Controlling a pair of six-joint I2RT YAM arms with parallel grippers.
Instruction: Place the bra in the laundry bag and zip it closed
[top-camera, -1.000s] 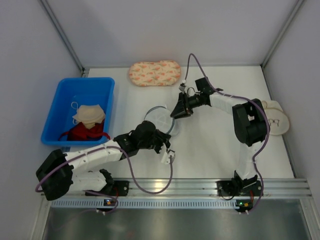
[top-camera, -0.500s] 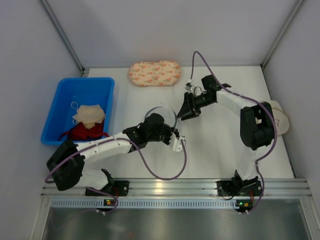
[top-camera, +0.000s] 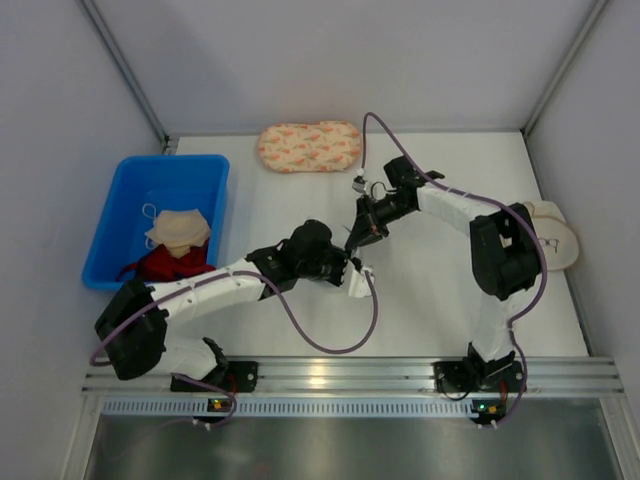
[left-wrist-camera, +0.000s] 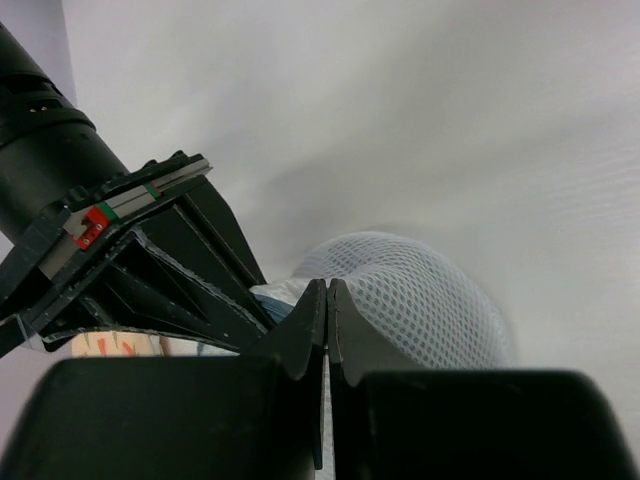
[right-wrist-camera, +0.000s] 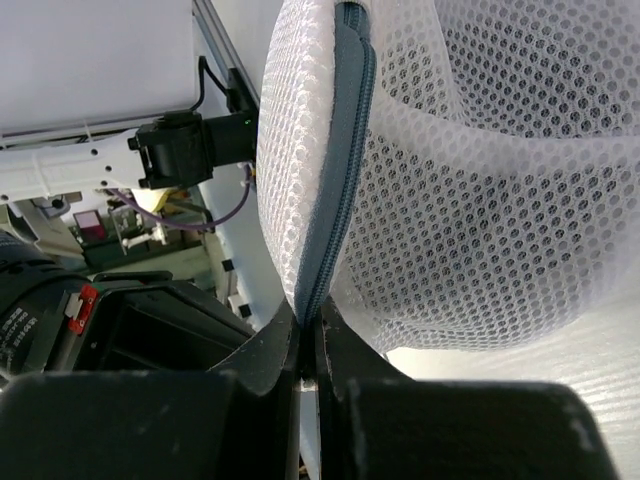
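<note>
The laundry bag (right-wrist-camera: 480, 170), white mesh with a grey-blue zipper (right-wrist-camera: 335, 180), hangs between my two grippers. My right gripper (right-wrist-camera: 308, 322) is shut on the zipper edge at the bag's rim. My left gripper (left-wrist-camera: 327, 290) is shut, with the mesh dome (left-wrist-camera: 420, 300) just beyond its tips and a bit of the bag's edge pinched between them. In the top view the left gripper (top-camera: 343, 258) and right gripper (top-camera: 353, 238) meet at the table's middle and hide the bag. The black bra does not show in any view.
A blue bin (top-camera: 200, 170) at the left holds a beige cloth (top-camera: 178, 229) and a red garment (top-camera: 165, 265). A peach patterned pouch (top-camera: 310, 147) lies at the back. A beige bra (top-camera: 555, 240) lies at the right edge behind the right arm.
My left gripper has moved right and back to meet the right gripper. The bag, earlier visible on the table, is now covered by the two grippers.
</note>
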